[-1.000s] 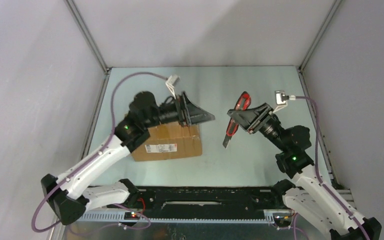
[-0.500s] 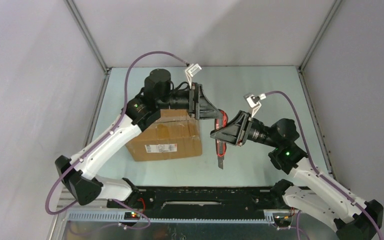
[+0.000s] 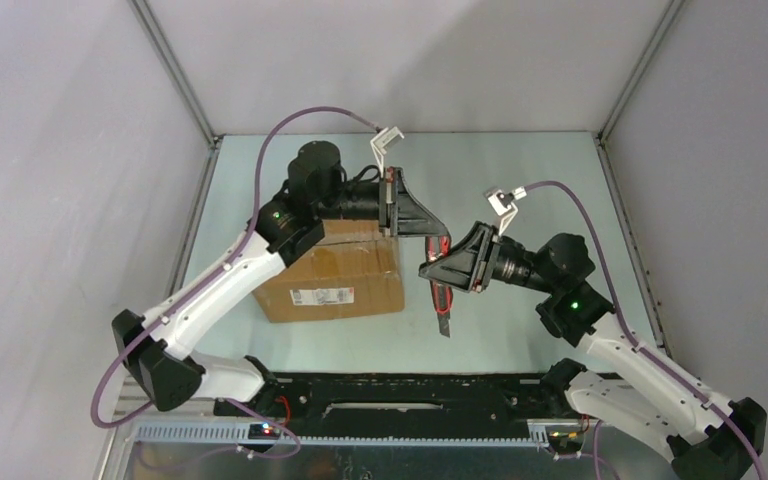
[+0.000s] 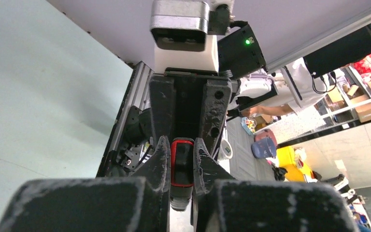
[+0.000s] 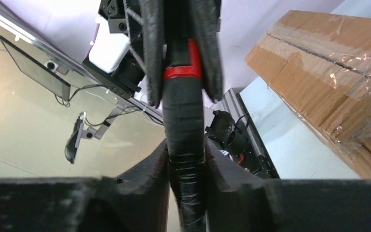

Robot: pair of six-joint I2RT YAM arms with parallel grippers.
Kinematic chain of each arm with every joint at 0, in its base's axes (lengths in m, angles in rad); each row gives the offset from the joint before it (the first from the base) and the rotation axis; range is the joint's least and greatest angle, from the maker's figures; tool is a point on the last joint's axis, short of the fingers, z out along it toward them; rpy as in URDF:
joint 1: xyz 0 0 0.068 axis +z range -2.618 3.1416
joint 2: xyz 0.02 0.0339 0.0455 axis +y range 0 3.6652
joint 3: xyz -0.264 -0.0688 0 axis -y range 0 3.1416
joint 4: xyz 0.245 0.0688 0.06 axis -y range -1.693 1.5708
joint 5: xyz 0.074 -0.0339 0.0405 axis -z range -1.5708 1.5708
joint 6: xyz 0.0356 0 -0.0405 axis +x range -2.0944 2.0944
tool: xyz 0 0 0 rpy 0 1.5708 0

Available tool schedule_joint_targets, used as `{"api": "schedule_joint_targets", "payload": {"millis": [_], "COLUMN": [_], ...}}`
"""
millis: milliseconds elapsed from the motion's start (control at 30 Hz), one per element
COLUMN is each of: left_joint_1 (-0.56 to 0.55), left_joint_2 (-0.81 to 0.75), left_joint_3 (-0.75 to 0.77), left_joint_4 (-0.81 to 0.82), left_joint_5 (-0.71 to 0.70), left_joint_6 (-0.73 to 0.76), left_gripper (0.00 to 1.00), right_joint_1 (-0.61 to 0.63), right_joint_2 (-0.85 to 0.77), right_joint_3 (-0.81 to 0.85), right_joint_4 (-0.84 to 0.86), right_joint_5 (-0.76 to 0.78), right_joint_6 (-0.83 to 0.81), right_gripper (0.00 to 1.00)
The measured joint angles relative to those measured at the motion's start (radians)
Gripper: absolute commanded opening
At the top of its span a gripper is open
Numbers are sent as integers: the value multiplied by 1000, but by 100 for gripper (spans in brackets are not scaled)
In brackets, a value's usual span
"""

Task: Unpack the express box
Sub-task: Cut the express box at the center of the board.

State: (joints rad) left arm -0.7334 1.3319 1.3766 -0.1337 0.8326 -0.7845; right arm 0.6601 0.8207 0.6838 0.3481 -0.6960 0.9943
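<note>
The left hand [image 3: 433,236] pinched the red end of the knife [image 3: 444,305], the right hand [image 3: 431,270] its black handle. The box [image 3: 345,268] lay just left, lengthwise across the counter [image 3: 520,180], nearer the left hand.

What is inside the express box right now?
Nothing shows: the express box is closed, with clear tape over its flap seam, so its contents are hidden.
</note>
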Motion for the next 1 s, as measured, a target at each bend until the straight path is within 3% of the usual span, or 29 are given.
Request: {"api": "schedule_joint_targets", "payload": {"millis": [67, 267, 433, 500, 567, 700, 800, 900, 1000], "left_joint_1": [2, 30, 39, 39, 39, 47, 51, 50, 48], "left_joint_2": [-14, -26, -17, -4, 5, 17, 24, 29, 30], "left_joint_3": [-18, -22, -20, -11, -8, -8, -5, 3, 15], "left_joint_4": [20, 63, 87, 100, 118, 129, 131, 126, 117], "left_joint_5": [-11, -24, -6, 12, 33, 47, 59, 63, 54], "left_joint_6": [-3, -6, -39, -55, -76, -118, -125, -123, -98], "left_gripper": [0, 0, 0, 0, 0, 0, 0, 0, 0], "right_joint_1": [-2, 27, 45, 45, 44, 45, 46, 47, 51], "right_joint_2": [0, 2, 3, 11, 24, 56, 62, 63, 62], "right_joint_3": [0, 7, 8, 8, 8, 8, 8, 8, 8], "right_joint_4": [-4, 12, 14, 19, 24, 74, 81, 87, 95], "right_joint_5": [4, 10, 10, 9, 8, -8, -11, -11, -12], "right_joint_6": [8, 28, 26, 29, 31, 31, 34, 38, 57], "right_gripper": [53, 65, 44, 24, 19, 19, 25, 40, 49]}}
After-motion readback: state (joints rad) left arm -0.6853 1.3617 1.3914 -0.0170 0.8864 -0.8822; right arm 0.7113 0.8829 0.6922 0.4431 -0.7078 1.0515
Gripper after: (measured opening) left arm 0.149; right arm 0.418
